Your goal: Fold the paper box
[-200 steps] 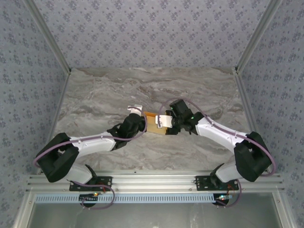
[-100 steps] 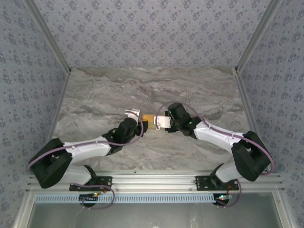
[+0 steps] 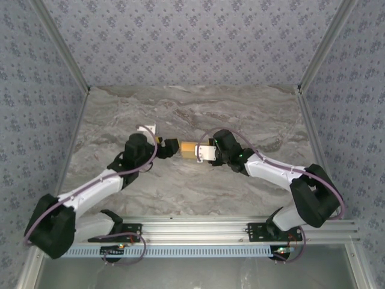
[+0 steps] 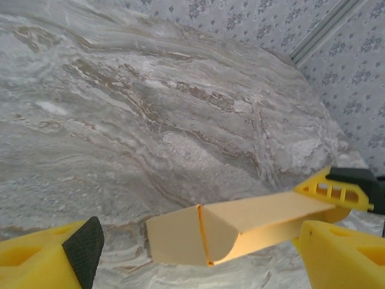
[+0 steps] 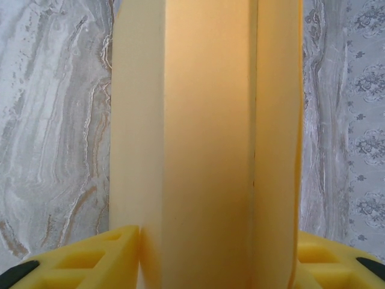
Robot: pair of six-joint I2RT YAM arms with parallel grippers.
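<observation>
Across the floor of the enclosure lay a grey-brown, marble-patterned table top (image 3: 252, 114), ringed by blue-grey walls with a small floral print (image 3: 192, 42). From the near edge the white-and-black left arm (image 3: 90, 188) reached up and inward. The white-and-black right arm (image 3: 277, 171) reached in from the other side, so the two met near the middle of the table.

Between them was the paper box (image 3: 191, 148), a yellow-orange piece of thin card folded along its length into narrow panels. It sat near the table's centre and pointed from the right arm toward the left one. The left wrist view showed its free end as a pale flat panel with a curved flap beside it, edged with a thin orange crease.

The right gripper (image 3: 206, 153) was clamped on the box. In its own wrist view the card rose straight up between the yellow plastic fingers (image 5: 120, 256) and touched both of them. The left gripper (image 3: 170, 147) stood with its claw wide apart. Its yellow, black-padded fingers (image 4: 78, 247) sat either side of the box's free end without touching it.
</observation>
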